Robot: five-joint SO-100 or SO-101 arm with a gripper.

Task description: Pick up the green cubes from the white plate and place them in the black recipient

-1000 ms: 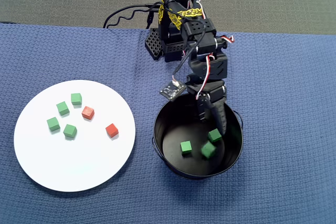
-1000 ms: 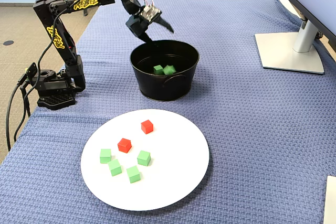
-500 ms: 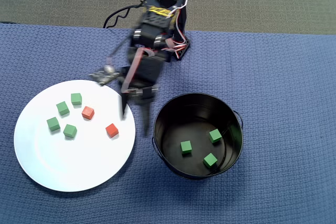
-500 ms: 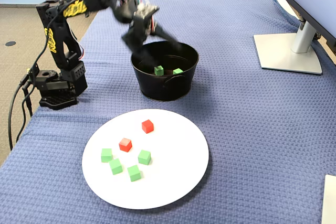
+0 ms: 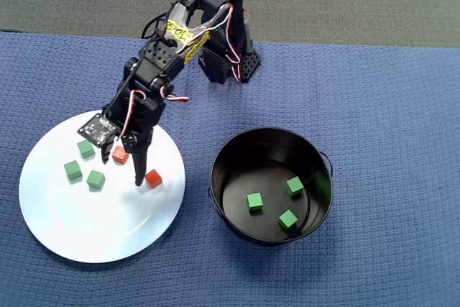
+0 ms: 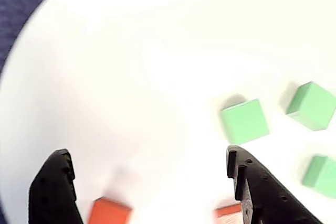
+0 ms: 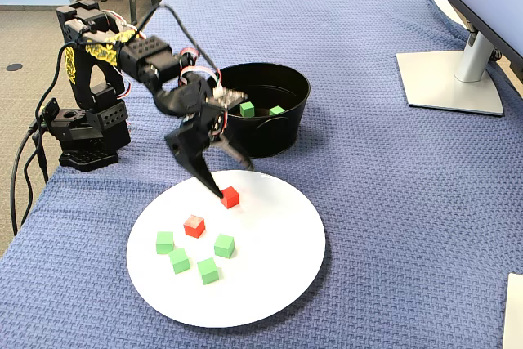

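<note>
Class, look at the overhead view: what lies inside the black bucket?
Three green cubes lie on the shiny bottom of the black bucket. Nothing else shows inside; its wall hides part of the floor here.

In the overhead view, the plate [image 5: 86,228] lies left of the bucket [image 5: 237,147]. Cubes [image 5: 95,179] rest on the plate; three more cubes [image 5: 254,201] lie in the bucket.

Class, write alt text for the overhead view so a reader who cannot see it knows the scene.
A black robot arm reaches over a white plate, its open end effector hovering beside two red cubes. Three green cubes show on the plate; three more lie inside a black bucket to the right, all on blue cloth.
</note>
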